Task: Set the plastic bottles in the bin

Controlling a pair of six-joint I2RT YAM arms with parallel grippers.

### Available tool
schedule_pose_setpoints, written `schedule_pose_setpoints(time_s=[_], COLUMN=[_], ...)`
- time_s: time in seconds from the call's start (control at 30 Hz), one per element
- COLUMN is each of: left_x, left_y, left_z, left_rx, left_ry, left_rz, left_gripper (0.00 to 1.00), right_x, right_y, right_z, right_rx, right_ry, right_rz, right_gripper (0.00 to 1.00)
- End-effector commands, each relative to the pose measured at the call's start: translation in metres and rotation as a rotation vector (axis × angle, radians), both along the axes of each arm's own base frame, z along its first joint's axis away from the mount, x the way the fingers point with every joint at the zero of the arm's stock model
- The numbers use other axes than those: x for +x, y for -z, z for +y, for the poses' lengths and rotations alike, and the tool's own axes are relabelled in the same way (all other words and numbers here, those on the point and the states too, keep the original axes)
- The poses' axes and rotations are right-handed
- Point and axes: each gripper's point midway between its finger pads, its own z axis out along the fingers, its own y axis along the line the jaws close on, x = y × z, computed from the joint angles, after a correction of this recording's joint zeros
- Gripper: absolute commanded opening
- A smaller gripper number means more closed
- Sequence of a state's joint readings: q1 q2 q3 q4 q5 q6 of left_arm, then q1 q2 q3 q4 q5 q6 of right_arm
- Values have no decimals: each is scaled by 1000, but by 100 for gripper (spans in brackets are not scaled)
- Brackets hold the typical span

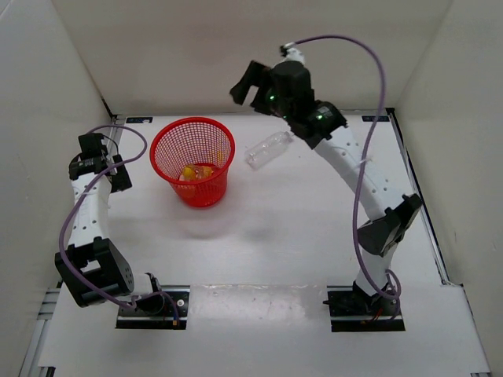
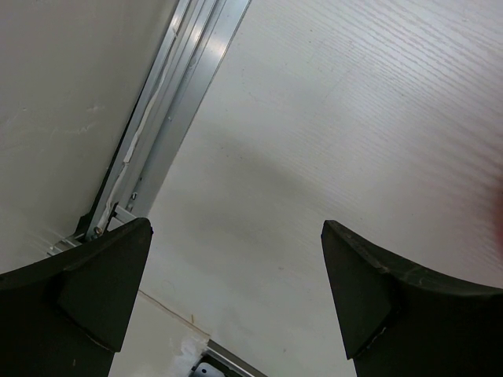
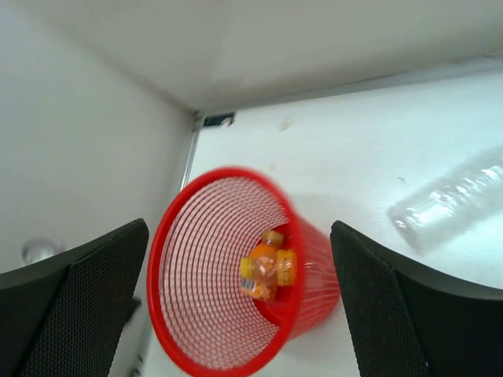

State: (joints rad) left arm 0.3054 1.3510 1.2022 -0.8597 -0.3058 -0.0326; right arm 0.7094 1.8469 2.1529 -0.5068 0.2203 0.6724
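The red mesh bin point(image 1: 211, 133) stands upright at the back left of the table; in the right wrist view its lattice wall point(image 3: 200, 298) shows from above. Two orange bottles with yellow caps point(image 1: 195, 173) lie inside on its base and also show in the right wrist view point(image 3: 267, 271). The clear colourless bottle point(image 1: 269, 149) lies on its side on the table just right of the bin, and at the right edge of the right wrist view point(image 3: 452, 204). My right gripper point(image 1: 250, 90) is open and empty point(image 3: 240, 228), held high over the table. My left gripper point(image 1: 118, 169) is open and empty point(image 2: 236, 236), left of the bin.
White walls enclose the table on the left, back and right. An aluminium rail point(image 2: 169, 118) runs along the foot of the left wall, close to my left gripper. The purple cable point(image 1: 377, 94) loops above the right arm.
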Motion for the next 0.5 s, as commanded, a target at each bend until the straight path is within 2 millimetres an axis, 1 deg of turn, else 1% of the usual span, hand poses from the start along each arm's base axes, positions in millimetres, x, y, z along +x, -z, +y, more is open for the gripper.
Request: schedule_pose_setpoints(time_s=[0.0,0.03,0.1,0.13,0.2,0.23,0.3,0.33,0.4,0.47], left_x=[1,1,0,0,-1,-1,-2,-2,-2,-5], left_y=[-10,-10,-6,-6,-3,-3,1,1,1,2], left_z=[-4,-4,-6,-6,-6,-6,-8,-8,-8,-9], left_rx=[-1,-1,-11,-11,-14,-14,-24,-24,-24,-24], left_ry=[22,22,27,27,27,27,32,32,32,32], left_rz=[-44,-44,-37,-37,-28,-28,-22,-22,-22,-22], left_gripper=[100,100,100,100,100,100,100,100,100,100], right_x=[47,58,64,73,80,85,89,94,94,93], right_y=[98,118,144,165,175,192,203,215,223,248], right_z=[-76,-79,-83,-87,-83,-80,-80,-84,-83,-87], right_rx=[-39,1,8,-14,-19,-38,-49,-49,-22,-17], right_ry=[380,386,407,426,426,430,448,469,497,532], right_rz=[335,423,505,535,543,565,579,601,631,694], right_gripper=[99,99,99,99,99,99,99,99,99,99])
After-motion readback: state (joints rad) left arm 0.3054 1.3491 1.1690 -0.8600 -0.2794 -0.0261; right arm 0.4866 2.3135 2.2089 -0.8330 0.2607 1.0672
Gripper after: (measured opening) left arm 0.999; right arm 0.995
